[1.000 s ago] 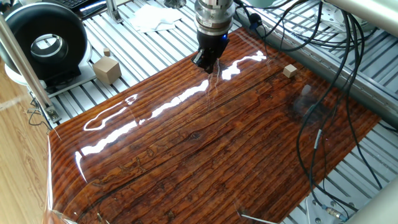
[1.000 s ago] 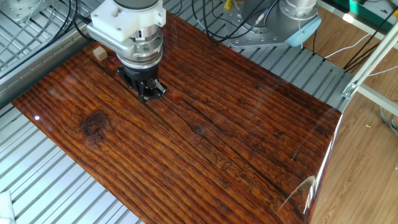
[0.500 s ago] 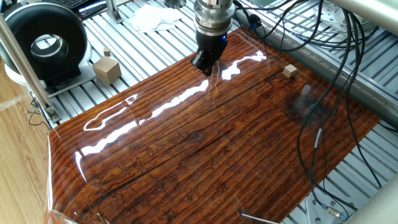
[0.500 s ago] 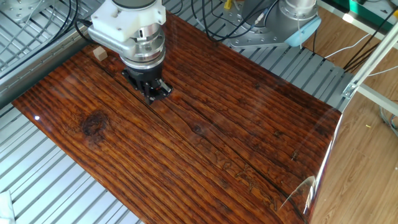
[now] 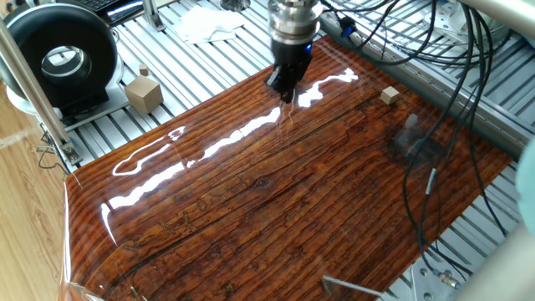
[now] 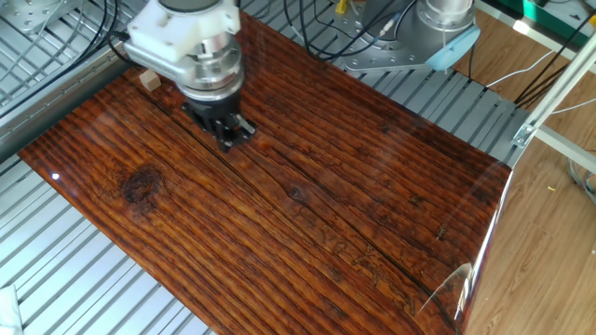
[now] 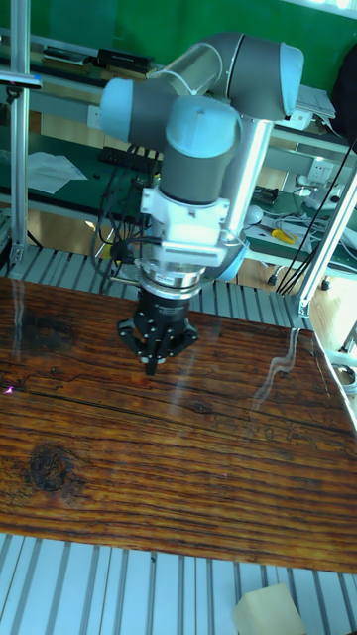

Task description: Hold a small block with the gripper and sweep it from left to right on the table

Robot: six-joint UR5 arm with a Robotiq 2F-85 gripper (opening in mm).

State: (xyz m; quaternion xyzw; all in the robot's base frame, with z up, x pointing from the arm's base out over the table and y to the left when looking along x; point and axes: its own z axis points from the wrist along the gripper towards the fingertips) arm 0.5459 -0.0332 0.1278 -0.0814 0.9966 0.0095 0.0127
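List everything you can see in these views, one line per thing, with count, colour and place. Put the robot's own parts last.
table: one, glossy reddish-brown wood-grain board, lying on the slatted frame.
aluminium frame: one, silver slats, showing around the board.
small block: one, pale tan cube, near the board's far edge, apart from the gripper.
larger cube: one, tan with a separate small cube behind it, on the frame beside the board.
black ring-shaped device: one, black with a pale centre, on the frame beyond the larger cube.
white cloth: one, white, crumpled on the frame behind the arm.
cables: several, black, hanging over the board's block end.
robot arm: one, silver-grey with light blue caps, above the board.
gripper: one, black, tips well above the board, nothing visibly held.
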